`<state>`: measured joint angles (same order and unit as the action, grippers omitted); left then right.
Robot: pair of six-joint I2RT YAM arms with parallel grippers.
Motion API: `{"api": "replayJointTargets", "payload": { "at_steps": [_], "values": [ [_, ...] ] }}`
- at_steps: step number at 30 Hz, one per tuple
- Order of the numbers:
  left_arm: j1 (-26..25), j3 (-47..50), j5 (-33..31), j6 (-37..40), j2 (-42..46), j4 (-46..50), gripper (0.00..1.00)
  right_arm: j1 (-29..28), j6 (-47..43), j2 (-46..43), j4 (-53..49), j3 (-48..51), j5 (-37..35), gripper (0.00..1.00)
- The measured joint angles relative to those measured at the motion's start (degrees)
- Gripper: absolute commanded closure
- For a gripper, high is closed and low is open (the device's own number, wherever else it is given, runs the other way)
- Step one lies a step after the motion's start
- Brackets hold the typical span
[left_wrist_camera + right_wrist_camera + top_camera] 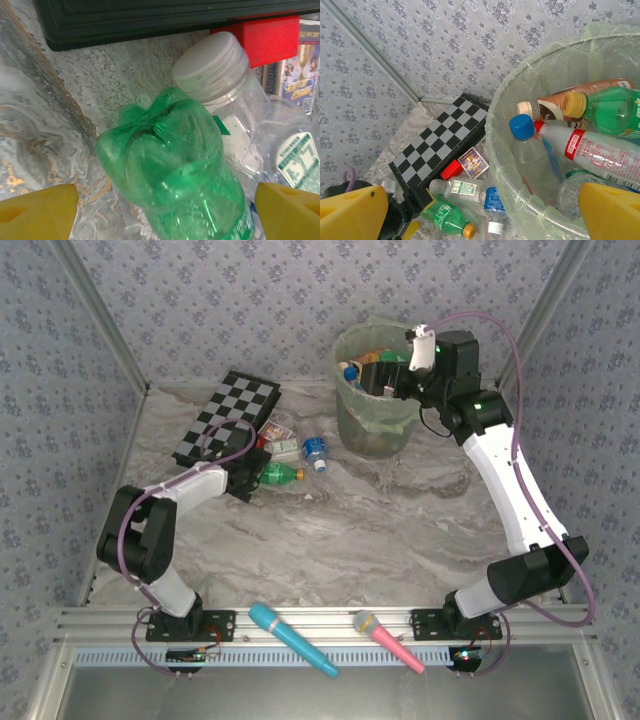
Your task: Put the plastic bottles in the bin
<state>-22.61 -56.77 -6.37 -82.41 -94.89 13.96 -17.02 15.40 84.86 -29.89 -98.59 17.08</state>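
1. Spread right pincer (392, 375) hangs over the bin (372, 435); spread left pincer (256, 476) at a green bottle (282, 475) on the bench (400, 530).
2. Green bottle between left pincer's fingers (37, 212); clear bottle (227, 90) beyond.
3. Bin below holds several bottles (580, 145).

The green bottle (175, 165) runs off the left wrist view's bottom edge and covers a little of the clear bottle (225, 95) behind it. The bin (505, 150) is cropped at the right wrist view's right and bottom edges.
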Motion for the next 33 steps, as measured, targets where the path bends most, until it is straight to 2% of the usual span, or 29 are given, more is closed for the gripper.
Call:
{"api": "replayJointTargets", "payload": {
  "at_steps": [11,16,22,33],
  "values": [
    [0.11,-0.07,1.22,-3.06,-5.57,-5.6,0.18,0.92,-0.9,-1.27,-0.96,0.04,-0.96,0.0],
    [0.13,-0.04,1.29,-3.61,-5.73,-5.66,0.33,1.14,-0.9,-1.33,-1.62,0.17,-1.33,0.0],
    [0.13,0.13,1.9,-3.56,-5.62,-7.17,0.38,1.18,-0.9,-1.81,-1.62,0.68,-1.46,0.0],
    [0.0,1.6,1.97,-0.09,5.29,-3.85,0.38,1.18,-0.87,-1.97,-1.6,1.22,-1.49,0.0]
  ]
}}
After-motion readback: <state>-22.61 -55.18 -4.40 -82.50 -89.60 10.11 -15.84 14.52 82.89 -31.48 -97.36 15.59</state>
